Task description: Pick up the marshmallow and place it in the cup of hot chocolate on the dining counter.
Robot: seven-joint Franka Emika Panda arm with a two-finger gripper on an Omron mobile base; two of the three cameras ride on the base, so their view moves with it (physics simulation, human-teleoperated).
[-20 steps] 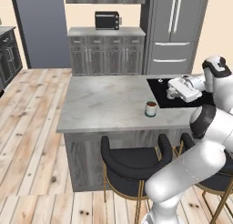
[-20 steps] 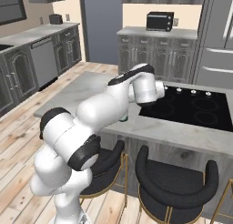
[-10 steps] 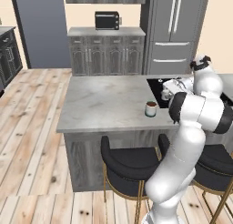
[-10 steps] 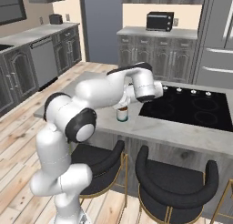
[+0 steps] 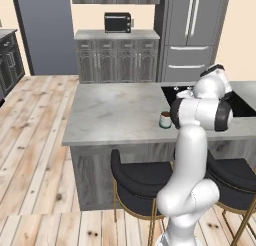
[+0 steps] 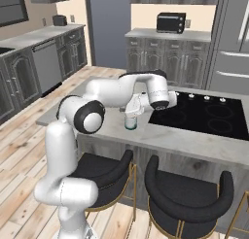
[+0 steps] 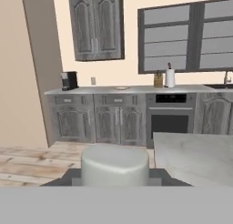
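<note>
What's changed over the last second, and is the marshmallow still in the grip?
The arm has swung in from over the cooktop, bringing the gripper near the cup of hot chocolate. The marshmallow stays held between the fingers. Cup, dining counter and stools have not moved.

You see a black toaster oven [image 5: 117,22] on the wall-side table at twelve o'clock, a steel fridge [image 5: 192,35] at one o'clock, two black stools [image 6: 187,204] at six o'clock, and a coffee maker [image 7: 69,80] at nine o'clock.
</note>
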